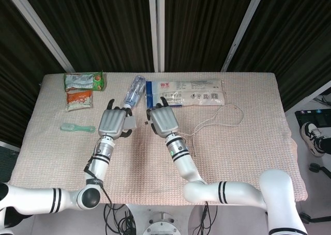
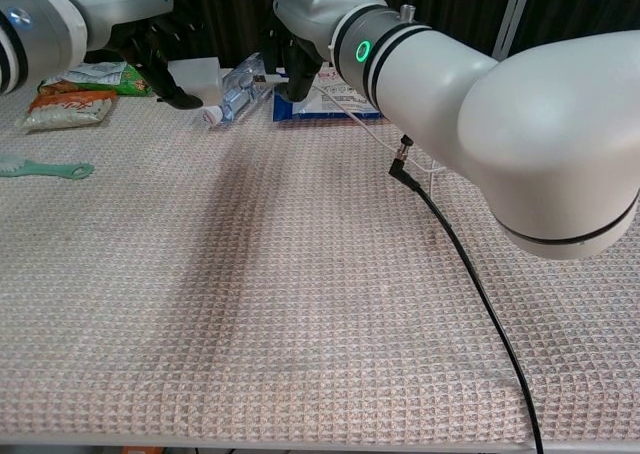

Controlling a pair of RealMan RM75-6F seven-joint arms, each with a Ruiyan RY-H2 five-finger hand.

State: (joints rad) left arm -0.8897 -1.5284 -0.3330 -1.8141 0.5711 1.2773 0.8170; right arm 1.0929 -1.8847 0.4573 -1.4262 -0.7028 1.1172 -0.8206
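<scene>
My left robot hand (image 1: pixel 115 123) grips the white charger block (image 2: pixel 196 75) above the desk (image 1: pixel 155 162). My right robot hand (image 1: pixel 162 120), just beside it, pinches the white cable (image 1: pixel 217 116)'s plug end, which trails right across the desk.

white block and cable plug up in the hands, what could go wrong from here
The left hand holds the white block and the right hand holds the plug of the white cable, close together above the table. A slight misalignment could make the plug slide off the block. The water bottle lies just behind both hands and could get knocked and roll. The trailing cable could tug the plug.
</scene>
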